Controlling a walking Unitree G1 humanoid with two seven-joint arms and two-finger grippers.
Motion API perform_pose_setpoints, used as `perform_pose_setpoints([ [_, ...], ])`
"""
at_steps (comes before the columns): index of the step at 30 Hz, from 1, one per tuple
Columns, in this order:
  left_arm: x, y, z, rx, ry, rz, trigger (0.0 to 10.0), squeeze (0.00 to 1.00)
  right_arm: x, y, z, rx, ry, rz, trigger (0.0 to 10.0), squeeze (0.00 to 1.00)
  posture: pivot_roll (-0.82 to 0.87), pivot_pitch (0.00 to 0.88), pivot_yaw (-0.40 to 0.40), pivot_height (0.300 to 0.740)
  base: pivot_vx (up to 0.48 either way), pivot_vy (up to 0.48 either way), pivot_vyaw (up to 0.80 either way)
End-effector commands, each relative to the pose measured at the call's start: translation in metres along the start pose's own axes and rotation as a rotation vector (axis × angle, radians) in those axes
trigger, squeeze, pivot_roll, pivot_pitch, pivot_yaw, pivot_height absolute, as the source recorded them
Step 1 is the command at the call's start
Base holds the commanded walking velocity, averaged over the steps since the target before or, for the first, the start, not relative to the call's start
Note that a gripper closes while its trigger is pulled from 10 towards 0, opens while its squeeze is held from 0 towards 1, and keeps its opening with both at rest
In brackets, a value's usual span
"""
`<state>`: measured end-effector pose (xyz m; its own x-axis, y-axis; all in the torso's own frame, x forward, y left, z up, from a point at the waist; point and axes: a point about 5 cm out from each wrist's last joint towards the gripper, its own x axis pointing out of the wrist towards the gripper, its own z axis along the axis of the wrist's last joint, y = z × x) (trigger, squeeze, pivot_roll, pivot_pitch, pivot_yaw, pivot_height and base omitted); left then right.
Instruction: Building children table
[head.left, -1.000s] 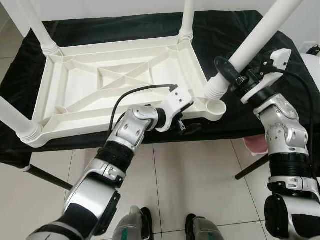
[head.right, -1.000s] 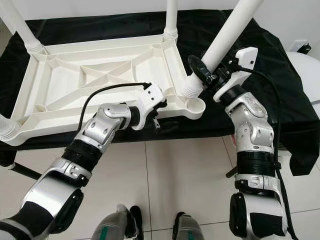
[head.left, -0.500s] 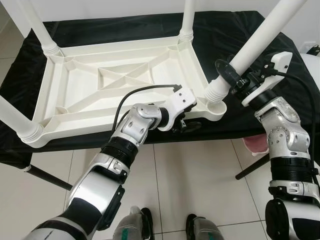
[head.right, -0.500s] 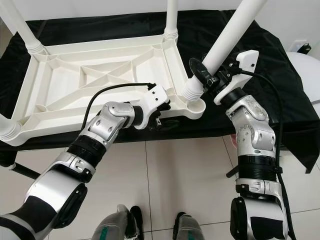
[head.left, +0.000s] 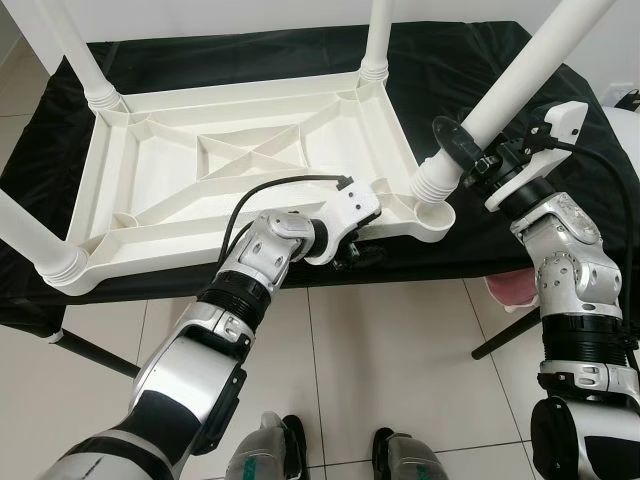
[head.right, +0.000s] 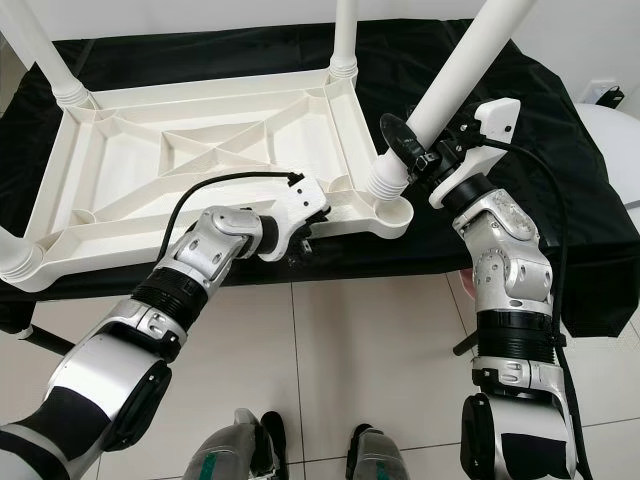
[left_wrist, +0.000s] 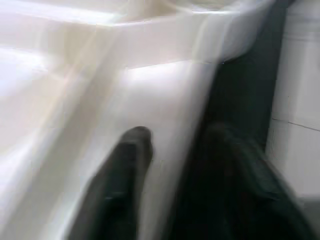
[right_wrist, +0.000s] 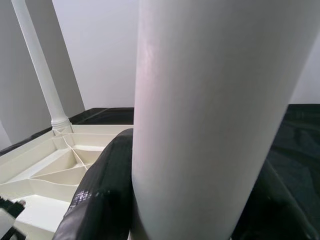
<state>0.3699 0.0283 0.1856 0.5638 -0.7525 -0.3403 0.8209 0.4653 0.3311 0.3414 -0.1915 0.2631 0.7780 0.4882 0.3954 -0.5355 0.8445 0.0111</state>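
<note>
A white plastic table top (head.left: 250, 160) lies upside down on a black-covered table (head.left: 480, 60). Three white legs stand in its corners: far left (head.left: 85, 70), far right (head.left: 375, 40) and near left (head.left: 35, 245). My right gripper (head.left: 470, 150) is shut on the fourth leg (head.left: 520, 70), which tilts up to the right. Its threaded end (head.left: 433, 182) sits just above the open corner socket (head.left: 436, 214). My left gripper (head.left: 355, 255) is at the top's near rim (head.right: 345, 222), one finger (left_wrist: 125, 180) on the white plastic, the other on the dark side.
The black cloth hangs over the table's front edge above a pale tiled floor (head.left: 400, 350). A pink object (head.left: 510, 290) lies on the floor under the right side. A white rounded object (head.right: 615, 140) stands at the far right. My feet (head.left: 330, 455) are close to the table.
My left gripper has moved down a little at the near rim. The right gripper and its leg have barely shifted.
</note>
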Motion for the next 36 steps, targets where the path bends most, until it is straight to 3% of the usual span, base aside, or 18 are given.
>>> perform_pose_setpoints([
  [1, -0.001, 0.006, -0.001, 0.005, 0.0, 0.08, 0.0, 0.0, -0.001, 0.0, 0.006, -0.007, -0.015, 0.013, 10.0, 0.0, -0.15, 0.158, 0.062, 0.74, 0.0, 0.0, 0.0],
  [4, -0.002, 0.007, -0.001, 0.007, -0.001, 0.077, 0.0, 0.0, -0.002, 0.0, 0.006, -0.009, -0.011, 0.015, 10.0, 0.0, -0.15, 0.165, 0.064, 0.74, 0.0, 0.0, 0.0],
  [5, -0.003, 0.007, -0.002, 0.013, -0.001, 0.07, 1.4, 0.0, -0.003, 0.0, 0.006, -0.011, -0.008, 0.017, 10.0, 0.0, -0.15, 0.165, 0.064, 0.74, 0.0, 0.0, 0.0],
  [6, -0.003, 0.008, -0.002, 0.021, 0.004, 0.061, 4.4, 0.0, -0.004, -0.001, 0.006, -0.015, -0.003, 0.019, 10.0, 0.0, -0.15, 0.165, 0.064, 0.74, 0.0, 0.0, 0.0],
  [8, -0.003, 0.008, -0.002, 0.021, 0.004, 0.061, 4.4, 0.0, -0.004, -0.001, 0.006, -0.015, -0.003, 0.019, 10.0, 0.0, -0.15, 0.165, 0.064, 0.74, 0.0, 0.0, 0.0],
  [9, -0.004, 0.008, -0.003, 0.025, 0.01, 0.048, 10.0, 0.0, -0.005, -0.001, 0.006, -0.018, 0.0, 0.022, 10.0, 0.0, -0.15, 0.165, 0.064, 0.74, 0.0, 0.0, 0.0],
  [15, -0.004, 0.006, -0.004, 0.05, 0.019, 0.004, 10.0, 0.0, -0.005, -0.002, 0.008, -0.023, 0.005, 0.027, 10.0, 0.0, -0.16, 0.17, 0.065, 0.74, 0.0, 0.0, 0.0],
  [25, -0.013, -0.009, 0.007, 0.128, -0.05, -0.223, 10.0, 0.0, -0.004, -0.003, 0.009, -0.034, 0.012, 0.041, 10.0, 0.0, -0.16, 0.171, 0.067, 0.74, 0.0, 0.0, 0.0],
  [36, -0.016, -0.021, 0.016, 0.226, -0.081, -0.379, 10.0, 0.0, -0.004, -0.002, 0.01, -0.037, 0.013, 0.047, 10.0, 0.0, -0.16, 0.173, 0.073, 0.74, 0.0, 0.0, 0.0],
])
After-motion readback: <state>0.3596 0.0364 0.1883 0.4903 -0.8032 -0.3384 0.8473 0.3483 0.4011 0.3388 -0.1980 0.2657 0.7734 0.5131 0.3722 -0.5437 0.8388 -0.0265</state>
